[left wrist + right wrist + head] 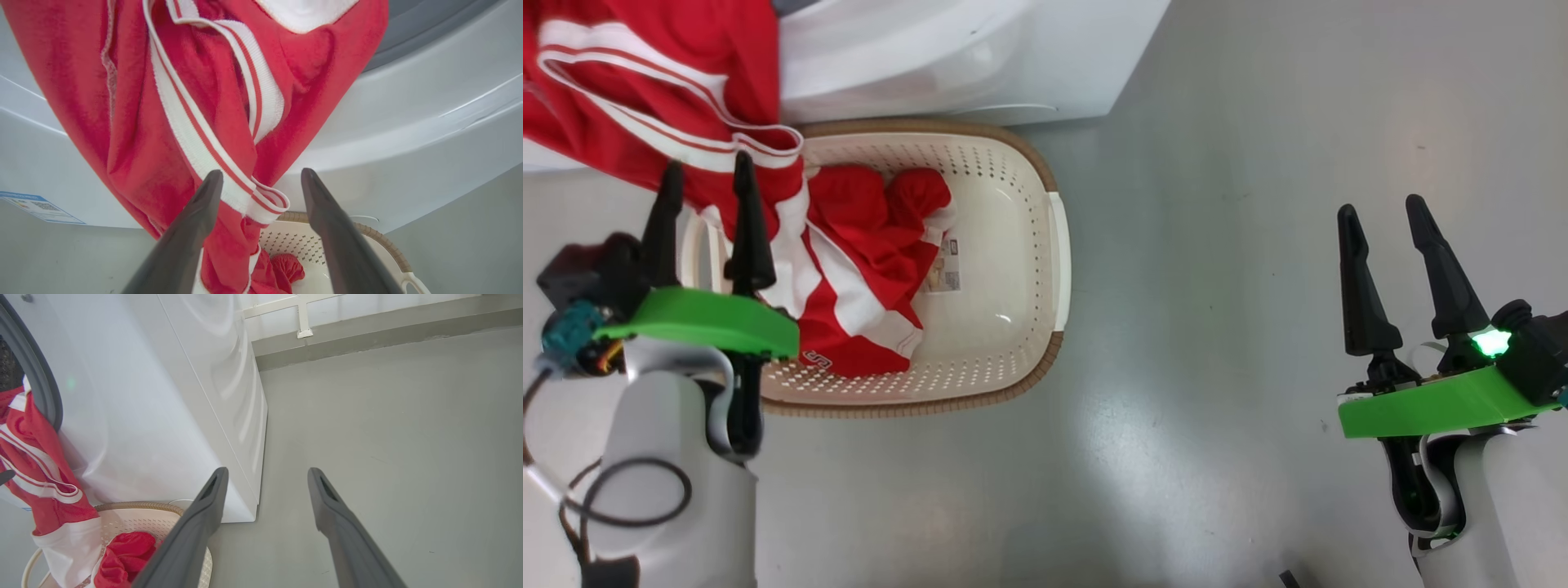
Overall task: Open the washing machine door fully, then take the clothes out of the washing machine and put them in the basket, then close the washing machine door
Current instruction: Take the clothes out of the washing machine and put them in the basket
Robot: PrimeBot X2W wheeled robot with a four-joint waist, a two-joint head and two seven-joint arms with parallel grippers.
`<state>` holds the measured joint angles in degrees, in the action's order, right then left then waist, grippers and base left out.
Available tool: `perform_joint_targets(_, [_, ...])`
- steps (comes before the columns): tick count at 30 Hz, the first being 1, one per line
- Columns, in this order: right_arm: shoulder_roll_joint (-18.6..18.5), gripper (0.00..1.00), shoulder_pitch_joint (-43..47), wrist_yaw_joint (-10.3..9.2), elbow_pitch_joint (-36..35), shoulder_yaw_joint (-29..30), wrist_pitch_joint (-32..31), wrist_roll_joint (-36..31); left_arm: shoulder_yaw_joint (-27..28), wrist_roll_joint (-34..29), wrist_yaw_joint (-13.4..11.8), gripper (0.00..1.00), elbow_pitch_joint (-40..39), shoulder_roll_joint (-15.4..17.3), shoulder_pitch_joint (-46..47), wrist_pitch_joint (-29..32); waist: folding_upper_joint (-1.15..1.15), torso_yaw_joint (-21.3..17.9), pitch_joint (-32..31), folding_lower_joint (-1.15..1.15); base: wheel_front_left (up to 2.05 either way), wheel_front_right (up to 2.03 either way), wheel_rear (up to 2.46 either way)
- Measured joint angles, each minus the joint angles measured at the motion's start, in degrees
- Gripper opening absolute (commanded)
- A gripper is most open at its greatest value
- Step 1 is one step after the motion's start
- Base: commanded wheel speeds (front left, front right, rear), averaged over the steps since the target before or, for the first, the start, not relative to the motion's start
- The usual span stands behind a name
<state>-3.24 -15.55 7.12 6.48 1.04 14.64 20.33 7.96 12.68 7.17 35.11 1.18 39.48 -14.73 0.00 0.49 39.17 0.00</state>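
Red clothes [654, 90] with white stripes hang from the washing machine [947, 57] opening down into the cream basket [1013, 245], where more red and white fabric [866, 269] lies heaped on the left side. My left gripper [707, 175] is open, its fingers just in front of the hanging cloth; in the left wrist view a striped hem [261, 200] dangles between the fingers [192, 228] without being pinched. My right gripper [1380, 208] is open over bare floor, well right of the basket. The washing machine door is out of view.
The basket stands on the grey floor [1217, 286] right against the machine's white front. A blue label [39, 208] sits low on the machine. Grey rubber ring [36, 384] edges the drum opening. A wall base [367, 339] runs behind.
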Motion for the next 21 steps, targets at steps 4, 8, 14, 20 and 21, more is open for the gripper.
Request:
perform_joint_targets(4, [-0.1,1.0,0.1,0.0,0.0,0.3,0.0,0.0,-1.2,0.0,0.0,1.0,-3.4,-0.1,-2.5,0.0,0.0,0.6,-0.9,0.0,0.0,0.0,0.0])
perform_joint_targets(8, [-0.3,1.0,0.3,-0.01,0.0,0.4,0.0,-0.2,-1.3,0.1,0.0,1.0,-6.8,-0.1,-4.5,0.0,0.0,1.2,-2.1,0.0,0.0,0.0,0.0])
perform_joint_targets(14, [-0.7,1.0,1.4,0.0,0.4,0.3,0.0,-0.2,-0.2,0.2,0.0,1.0,-13.5,0.0,-9.7,0.0,0.0,1.8,-4.2,0.0,0.0,0.0,0.0])
perform_joint_targets(20, [-1.2,1.0,2.2,0.0,0.6,0.4,0.0,-0.2,-0.2,0.2,0.0,1.0,-20.1,0.0,-15.7,0.0,0.0,2.3,-6.5,0.0,0.0,0.0,0.0])
perform_joint_targets(21, [-1.3,1.0,2.6,0.0,0.6,0.4,0.0,-0.2,-0.2,0.2,0.0,1.0,-20.9,0.0,-16.6,0.0,0.0,2.4,-6.9,0.0,0.0,0.0,0.0])
